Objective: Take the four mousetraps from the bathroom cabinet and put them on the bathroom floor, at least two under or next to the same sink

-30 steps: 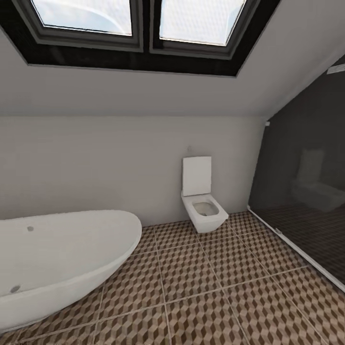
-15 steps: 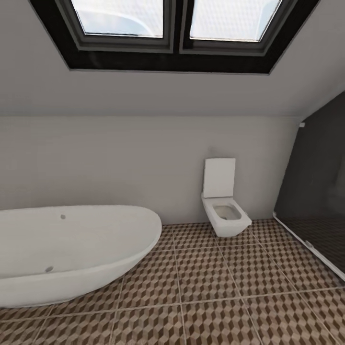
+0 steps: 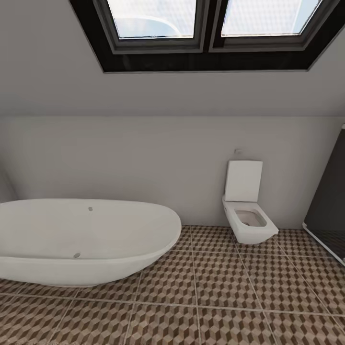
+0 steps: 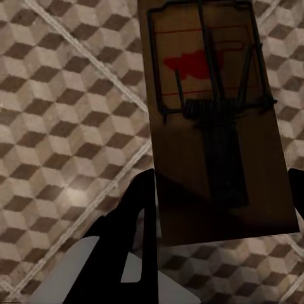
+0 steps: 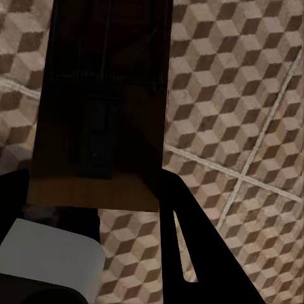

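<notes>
My left gripper (image 4: 221, 201) is shut on a mousetrap (image 4: 212, 120), a flat brown board with a wire spring and a red mark, held above the cube-patterned bathroom floor (image 4: 63, 126). One black finger (image 4: 142, 209) presses the board's edge. My right gripper (image 5: 95, 190) is shut on a second mousetrap (image 5: 104, 107), a dark board in shadow, also over the tiled floor (image 5: 240, 95). In the head view the same floor (image 3: 215, 287) spreads ahead. The sink is out of view.
A white oval bathtub (image 3: 86, 239) stands on the left of the floor. A white square toilet (image 3: 249, 220) hangs on the far wall. A dark glass partition (image 3: 330, 211) edges the right side. A skylight (image 3: 206, 28) sits in the sloped ceiling.
The head camera has turned left, so the whole picture has shifted right. More of the bathtub shows, and most of the dark glass partition has slid out at the right.
</notes>
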You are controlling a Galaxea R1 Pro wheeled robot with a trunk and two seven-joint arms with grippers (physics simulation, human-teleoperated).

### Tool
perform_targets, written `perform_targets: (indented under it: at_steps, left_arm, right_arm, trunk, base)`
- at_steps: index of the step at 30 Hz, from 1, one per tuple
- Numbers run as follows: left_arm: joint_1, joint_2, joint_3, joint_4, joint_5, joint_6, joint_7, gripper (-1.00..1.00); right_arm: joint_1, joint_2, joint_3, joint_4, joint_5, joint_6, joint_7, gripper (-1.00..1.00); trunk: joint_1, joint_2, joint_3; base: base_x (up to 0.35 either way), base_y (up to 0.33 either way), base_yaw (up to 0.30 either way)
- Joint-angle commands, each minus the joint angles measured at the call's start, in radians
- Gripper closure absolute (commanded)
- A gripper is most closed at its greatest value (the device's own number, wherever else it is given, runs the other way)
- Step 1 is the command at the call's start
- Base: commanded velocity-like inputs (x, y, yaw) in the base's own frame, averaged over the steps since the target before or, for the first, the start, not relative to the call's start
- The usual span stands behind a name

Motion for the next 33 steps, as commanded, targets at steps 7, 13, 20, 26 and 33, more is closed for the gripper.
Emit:
perform_targets:
  at_steps: [7, 13, 20, 26, 33]
  left_arm:
    - [0.0, -0.001, -0.007, 0.001, 0.008, -0.003, 0.001, 1.0]
    - [0.0, -0.002, -0.007, 0.001, 0.008, -0.003, 0.001, 1.0]
    - [0.0, -0.002, -0.007, 0.001, 0.008, -0.003, 0.001, 1.0]
    - [-0.001, -0.002, -0.007, 0.001, 0.008, -0.003, 0.001, 1.0]
    - [-0.001, -0.003, -0.008, 0.001, 0.007, -0.002, 0.001, 1.0]
  right_arm:
    - [-0.001, 0.0, 0.004, 0.002, 0.003, 0.002, -0.004, 1.0]
    - [-0.001, 0.001, 0.004, 0.002, 0.003, 0.002, -0.004, 1.0]
    - [-0.001, 0.002, 0.004, 0.002, 0.003, 0.002, -0.005, 1.0]
    - [-0.001, 0.002, 0.004, 0.002, 0.002, 0.002, -0.005, 1.0]
    - [-0.001, 0.002, 0.004, 0.002, 0.002, 0.002, -0.005, 1.0]
  trunk:
    - [0.0, -0.001, -0.001]
    - [0.0, -0.001, -0.001]
    - [0.0, -0.001, -0.001]
    - [0.0, -0.001, -0.001]
    - [0.0, -0.001, -0.001]
  base:
    - [0.0, 0.0, 0.3]
    - [0.0, 0.0, 0.3]
    - [0.0, 0.0, 0.3]
    - [0.0, 0.0, 0.3]
    - [0.0, 0.0, 0.3]
